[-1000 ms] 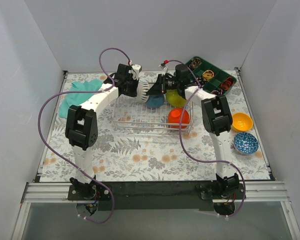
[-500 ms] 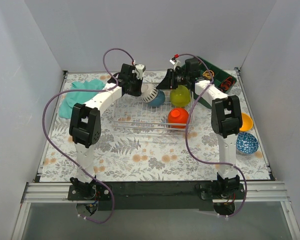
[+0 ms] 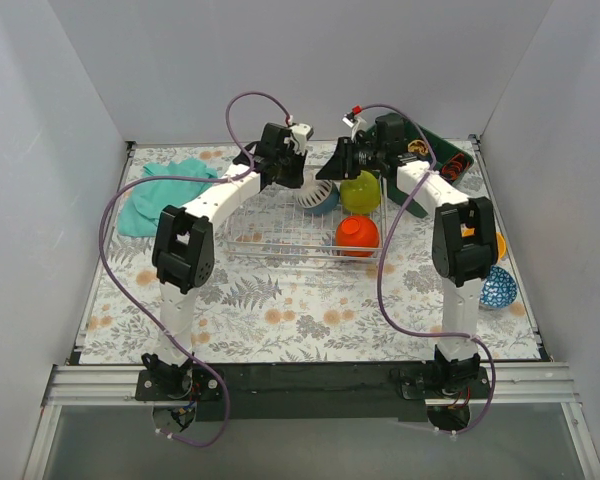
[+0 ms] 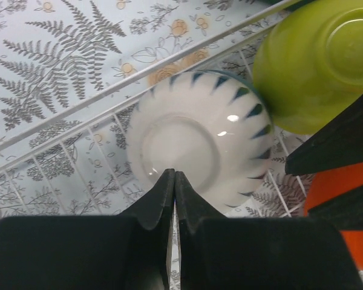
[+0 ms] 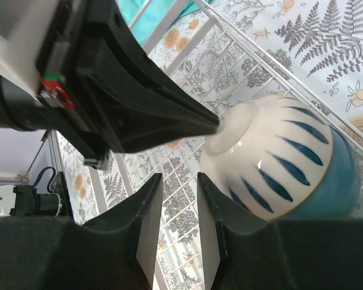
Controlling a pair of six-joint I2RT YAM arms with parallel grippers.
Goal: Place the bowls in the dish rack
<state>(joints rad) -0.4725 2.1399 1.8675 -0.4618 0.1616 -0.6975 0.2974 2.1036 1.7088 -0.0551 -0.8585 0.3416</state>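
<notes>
Fern-printed cloth [image 3: 280, 300] covers the table, and the dish rack [image 3: 270, 232] sits at its middle, toward the far side, with both arms reaching over it. Inside the rack a white bowl with blue stripes [image 3: 313, 196] lies tipped on its side, apparently leaning on a plain blue bowl [image 5: 342, 181], with a yellow-green bowl [image 3: 360, 190] just beside it and an orange bowl [image 3: 358, 233] nearer the arms.

The left gripper [image 4: 173, 181] is pinched closed on nothing, its tip at the striped bowl's base — touching or only very near, I cannot say. The right gripper [image 5: 178, 199] hangs close by with its fingers slightly parted and nothing between them.

By the look of it, the step in hand is settling the striped bowl in its place. Two bowls are not yet loaded: a blue patterned bowl [image 3: 502, 285] and a yellow-orange bowl [image 3: 499, 244], mostly hidden behind the right arm. The next move calls for the right arm to lift clear of the wires, spread its fingers wide and take one by the rim — without knocking the leaning bowls
</notes>
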